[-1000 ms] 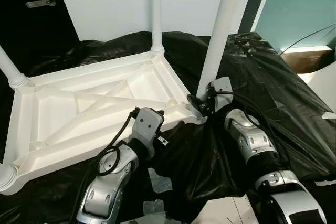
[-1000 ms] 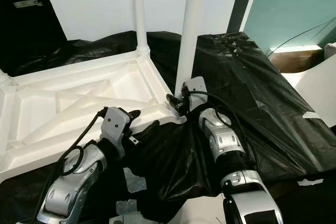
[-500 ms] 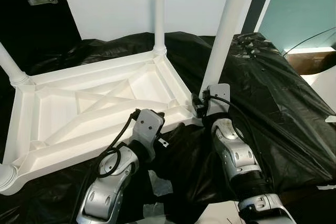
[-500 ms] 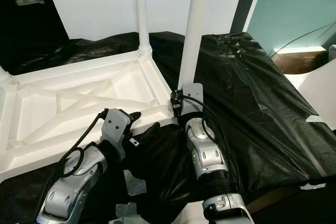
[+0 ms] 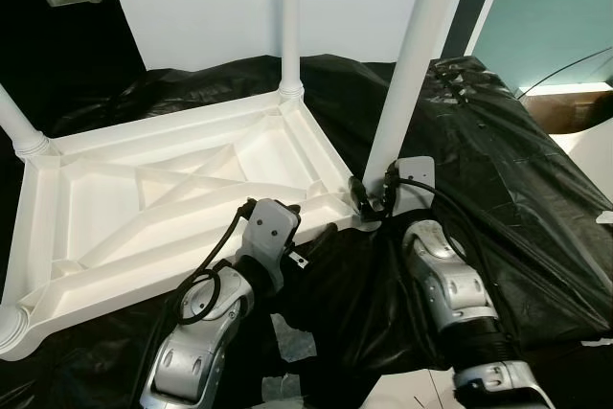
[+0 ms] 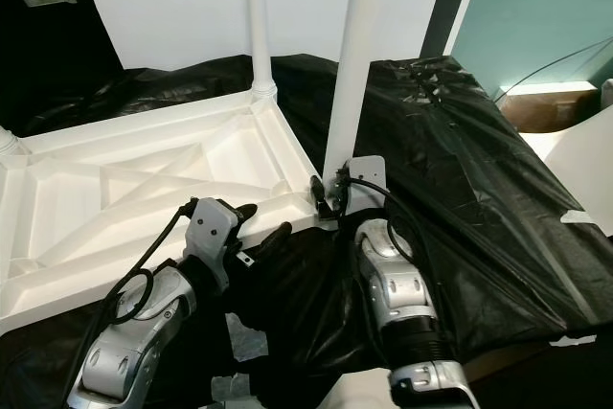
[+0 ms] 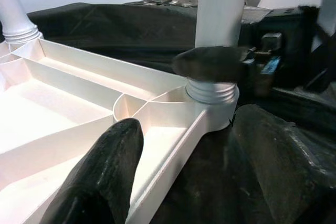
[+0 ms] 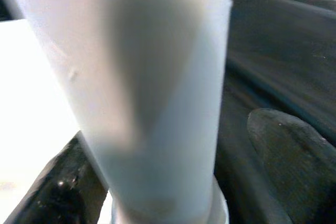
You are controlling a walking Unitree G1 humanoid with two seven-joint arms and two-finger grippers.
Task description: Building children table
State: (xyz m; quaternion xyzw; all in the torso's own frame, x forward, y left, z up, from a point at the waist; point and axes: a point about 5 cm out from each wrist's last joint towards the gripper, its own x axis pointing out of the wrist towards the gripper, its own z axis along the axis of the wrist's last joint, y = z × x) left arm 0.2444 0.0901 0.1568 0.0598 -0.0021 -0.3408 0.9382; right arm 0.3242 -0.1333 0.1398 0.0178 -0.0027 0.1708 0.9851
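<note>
A white children's table (image 5: 172, 189) lies upside down on black plastic sheeting, its legs pointing up. My right gripper (image 5: 369, 196) is at the base of the near right leg (image 5: 412, 64), just above the threaded collar (image 7: 210, 90). In the right wrist view the leg (image 8: 157, 77) stands between the two fingers (image 8: 294, 161), with a small gap on one side, so the gripper is open. My left gripper (image 5: 305, 220) is open at the table's near rim (image 7: 173, 150). One finger (image 7: 105, 177) lies inside the frame and the other is outside, above the plastic.
Black plastic sheeting (image 5: 498, 170) covers the surface under and around the table. Other legs rise at the far corner (image 5: 290, 16) and at the left (image 5: 19, 126). A brown box (image 5: 584, 107) sits at the right by the teal wall. A white wall stands behind.
My right forearm swung left around the near right leg, then back to the right, with the gripper staying at the leg's base. The left arm has not moved.
</note>
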